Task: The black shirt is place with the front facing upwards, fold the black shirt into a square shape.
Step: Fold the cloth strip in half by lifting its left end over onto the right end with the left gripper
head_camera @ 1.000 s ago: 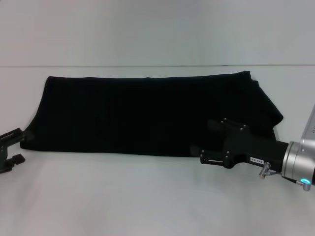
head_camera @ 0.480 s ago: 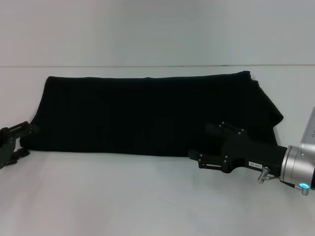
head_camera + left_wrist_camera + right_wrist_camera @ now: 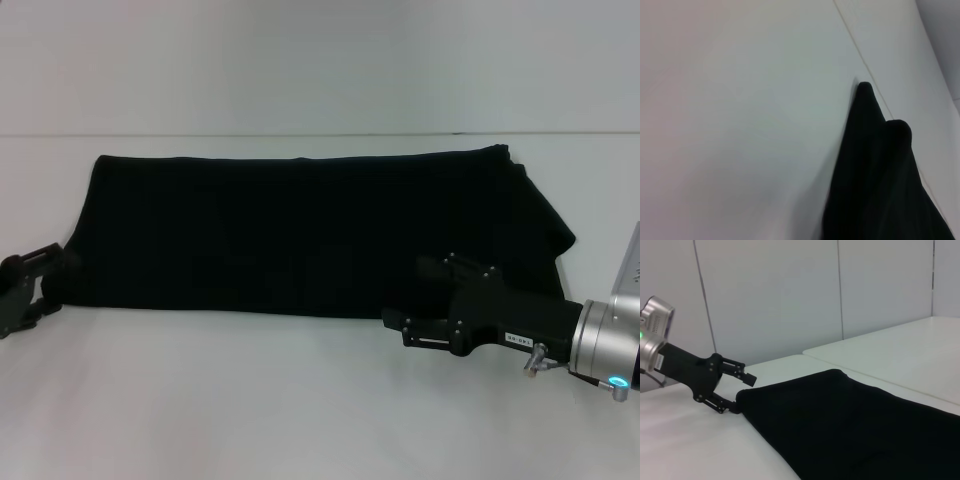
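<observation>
Already half done, you can see: the black shirt (image 3: pixel 300 235) lies on the white surface (image 3: pixel 300 400) as a long band, folded lengthwise, no sleeves sticking out and no chest print showing. What's left, judging from the shape, is the crosswise fold or two to bring that band down to a square.

Your left pincer (image 3: pixel 25 285) sits at the shirt's left end, low on the surface; the right wrist view shows its fingers spread around the corner of the cloth (image 3: pixel 740 402), not yet closed on it. Your right pincer (image 3: pixel 400 322) is at the near edge of the shirt, toward its right end, fingers apart, lower one above the white surface just off the hem. Neither is pinching cloth as far as you can tell.

Writing: nothing readable on the shirt. A small white tag on the right pincer's body (image 3: pixel 516 339) carries characters, too small to read. No brand visible anywhere else.
</observation>
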Available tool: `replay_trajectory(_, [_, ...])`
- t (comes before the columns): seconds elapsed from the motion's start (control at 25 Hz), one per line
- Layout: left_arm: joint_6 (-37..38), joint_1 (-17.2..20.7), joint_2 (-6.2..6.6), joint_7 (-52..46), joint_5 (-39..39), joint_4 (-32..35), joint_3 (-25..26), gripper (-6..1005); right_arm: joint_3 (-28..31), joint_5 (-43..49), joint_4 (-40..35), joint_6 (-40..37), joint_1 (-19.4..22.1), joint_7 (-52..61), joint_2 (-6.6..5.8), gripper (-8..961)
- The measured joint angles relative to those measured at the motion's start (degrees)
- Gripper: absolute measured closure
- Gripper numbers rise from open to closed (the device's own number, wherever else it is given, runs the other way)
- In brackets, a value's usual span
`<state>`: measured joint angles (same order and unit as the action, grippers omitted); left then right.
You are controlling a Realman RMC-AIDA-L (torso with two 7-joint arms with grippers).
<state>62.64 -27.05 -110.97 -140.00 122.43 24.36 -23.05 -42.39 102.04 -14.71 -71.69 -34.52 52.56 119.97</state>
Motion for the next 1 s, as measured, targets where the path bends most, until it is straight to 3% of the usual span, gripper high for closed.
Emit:
replay_trajectory(0.32, [-2.28,-2.05,-0.09,0.05,0.24,-0.90,-0.40,123,-0.32,0.00,0.67,-0.50,-0.02,0.00,0.00,3])
replay_trajectory(0.76, [-2.38,-2.92,-0.38,0.82,0.58,-0.36,-2.60,224,-1.08,0.00,0.45,-0.80,0.18,0.00,-0.06,5])
replay_trajectory(1.0, [-2.65,-3.09,-0.38,0.86,0.62,-0.35,-2.70,481,-1.20,0.00,0.49,-1.17,0.24,0.00,-0.09,6])
